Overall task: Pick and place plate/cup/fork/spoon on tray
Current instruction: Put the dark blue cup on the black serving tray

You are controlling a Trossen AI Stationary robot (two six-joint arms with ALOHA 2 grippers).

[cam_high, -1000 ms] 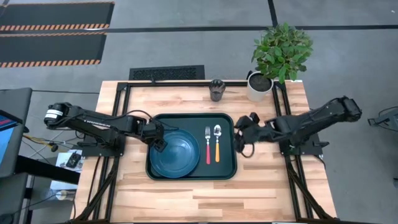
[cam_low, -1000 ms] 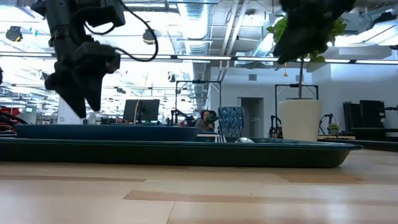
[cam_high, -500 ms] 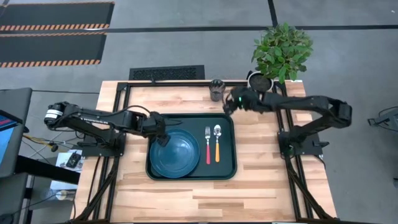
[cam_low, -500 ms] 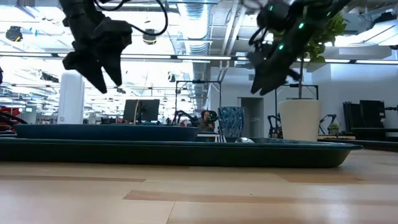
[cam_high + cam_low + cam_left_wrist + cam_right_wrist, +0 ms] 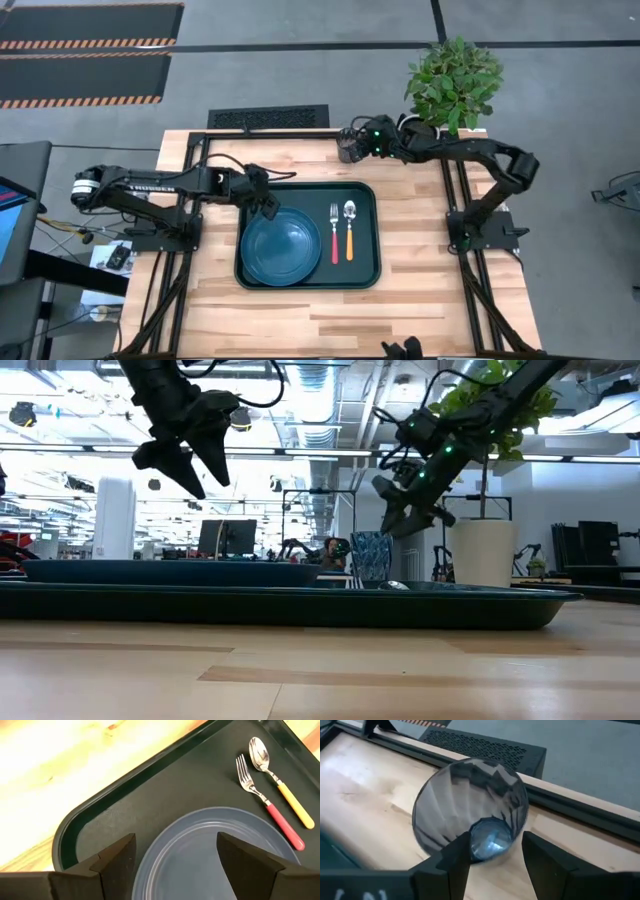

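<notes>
The blue plate (image 5: 281, 246) lies flat in the left half of the dark green tray (image 5: 308, 285). The red-handled fork (image 5: 334, 235) and the orange-handled spoon (image 5: 349, 228) lie side by side in the tray's right half. The dark grey cup (image 5: 347, 146) stands upright on the table behind the tray, near the far edge. My left gripper (image 5: 267, 207) hangs open and empty over the plate's far left rim (image 5: 165, 827). My right gripper (image 5: 358, 143) is open just above the cup (image 5: 470, 810), at its right side, and looks into it.
A white pot (image 5: 418, 135) with a green plant (image 5: 452, 80) stands at the table's far right corner, close to my right arm. Bare wood (image 5: 330, 320) lies in front of the tray and on both sides of it.
My right gripper has swung from beside the tray's right edge toward the far edge and to the left, ending over the cup. My left gripper has risen from the plate's left rim and gone a little toward the far edge. The plate stays flat in the tray.
</notes>
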